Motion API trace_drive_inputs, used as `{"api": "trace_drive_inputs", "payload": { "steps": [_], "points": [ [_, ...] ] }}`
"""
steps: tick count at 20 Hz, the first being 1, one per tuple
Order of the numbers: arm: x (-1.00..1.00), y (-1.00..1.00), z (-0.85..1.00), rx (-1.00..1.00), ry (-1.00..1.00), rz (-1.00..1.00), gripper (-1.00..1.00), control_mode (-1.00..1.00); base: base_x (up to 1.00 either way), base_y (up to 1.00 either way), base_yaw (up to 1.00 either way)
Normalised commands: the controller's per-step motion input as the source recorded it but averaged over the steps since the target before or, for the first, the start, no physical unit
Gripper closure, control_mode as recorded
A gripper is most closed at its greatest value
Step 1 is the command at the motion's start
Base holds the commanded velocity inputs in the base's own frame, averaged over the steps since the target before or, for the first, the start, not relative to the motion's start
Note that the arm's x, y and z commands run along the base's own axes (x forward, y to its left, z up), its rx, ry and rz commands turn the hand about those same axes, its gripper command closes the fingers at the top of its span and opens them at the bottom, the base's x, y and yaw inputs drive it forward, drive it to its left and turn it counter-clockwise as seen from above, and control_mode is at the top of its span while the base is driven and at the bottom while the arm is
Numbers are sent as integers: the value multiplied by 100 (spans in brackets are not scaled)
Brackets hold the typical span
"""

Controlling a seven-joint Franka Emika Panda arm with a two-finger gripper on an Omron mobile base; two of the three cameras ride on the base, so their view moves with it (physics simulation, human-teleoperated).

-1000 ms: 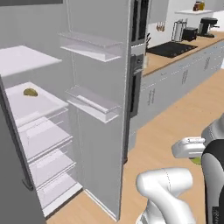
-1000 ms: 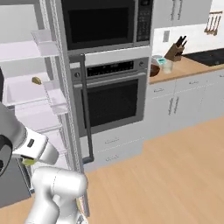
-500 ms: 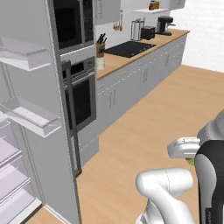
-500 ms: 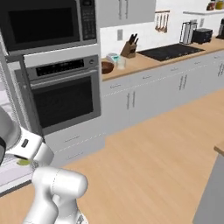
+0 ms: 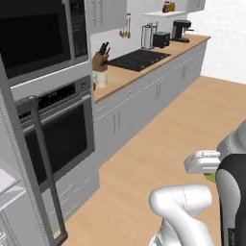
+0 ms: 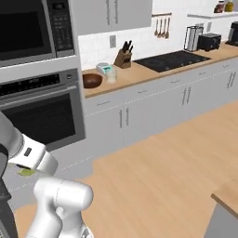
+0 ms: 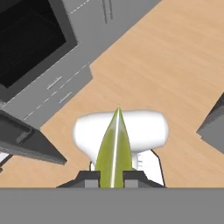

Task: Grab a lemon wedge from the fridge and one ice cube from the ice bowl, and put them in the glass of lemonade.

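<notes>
My gripper (image 7: 113, 176) is shut on the lemon wedge (image 7: 114, 146), a pale yellow-green sliver standing up between the two dark fingertips. From the base, the wedge (image 6: 27, 172) hangs under the hand, low above the wooden floor. The ice bowl (image 6: 92, 80), dark brown and round, sits on the counter beside the oven column. Just to its right stands the glass of lemonade (image 6: 111, 76). The fridge (image 5: 19, 192) shows as a grey door edge with a black bar handle at the far left of the left base view.
A black oven (image 6: 44, 118) with a microwave (image 6: 32, 25) above fills the column left of the counter. Farther along the counter (image 6: 153, 69) are a knife block (image 6: 123, 57), a black cooktop (image 6: 174, 59) and a toaster (image 6: 208, 42). Open wooden floor (image 6: 172, 158) lies in front.
The whole picture has swung from the open fridge to the oven column and the counter, so the base has turned. The wedge stays in the gripper.
</notes>
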Motion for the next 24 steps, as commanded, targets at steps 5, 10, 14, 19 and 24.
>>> {"api": "trace_drive_inputs", "payload": {
  "steps": [5,10,14,19,24],
  "points": [
    [0,0,0,0,0,0,100,100,100,33,-3],
    [0,0,0,0,0,0,100,100,100,2,0],
    [0,0,0,0,0,0,100,100,100,-24,9],
    [0,0,0,0,0,0,100,100,100,-58,17],
    [0,0,0,0,0,0,100,100,95,-60,31]
  ]
}}
